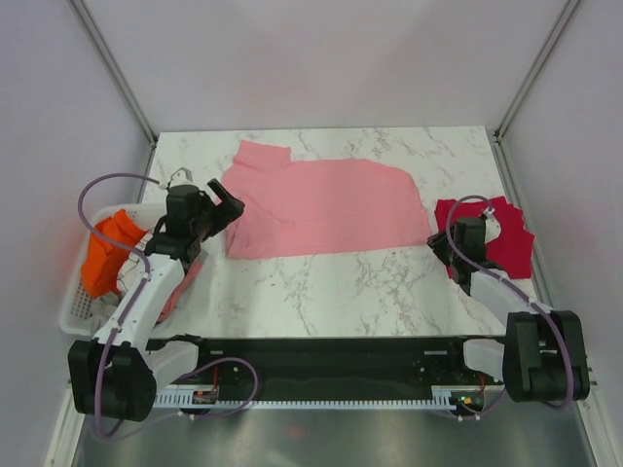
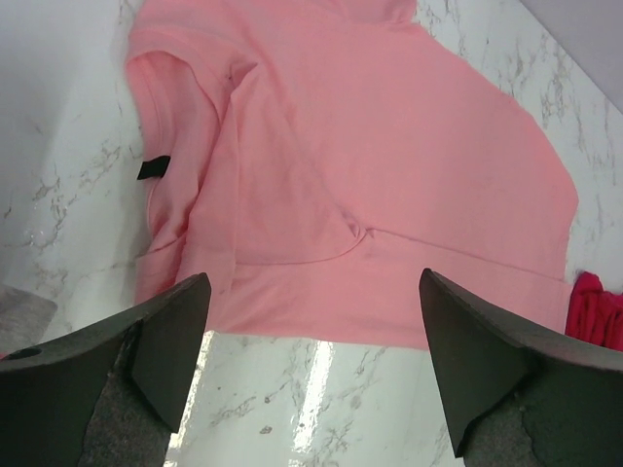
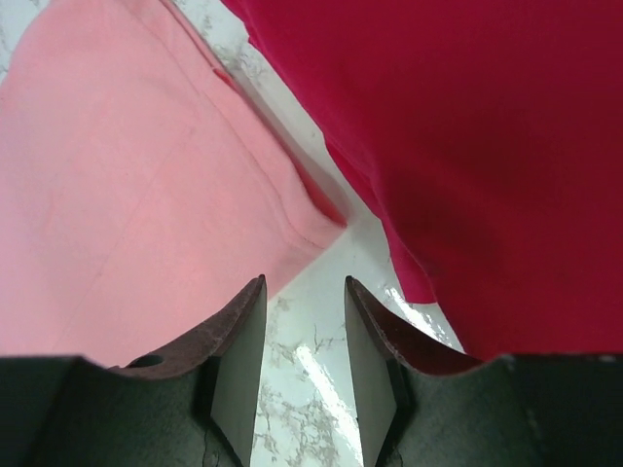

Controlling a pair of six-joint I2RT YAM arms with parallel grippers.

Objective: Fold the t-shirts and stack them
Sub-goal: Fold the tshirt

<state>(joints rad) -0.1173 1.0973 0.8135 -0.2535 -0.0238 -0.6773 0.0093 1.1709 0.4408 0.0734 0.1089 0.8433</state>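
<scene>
We've got nothing gripped on either side.
Left gripper is spread wide and empty, with the pink t-shirt lying flat just beyond its tips. Right gripper is narrowly parted and empty; pink hem ahead-left, red t-shirt ahead-right, marble table showing between them. White walls stand beyond.

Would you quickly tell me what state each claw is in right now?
Left claw: wide open, holding nothing.
Right claw: partly open, holding nothing.
</scene>
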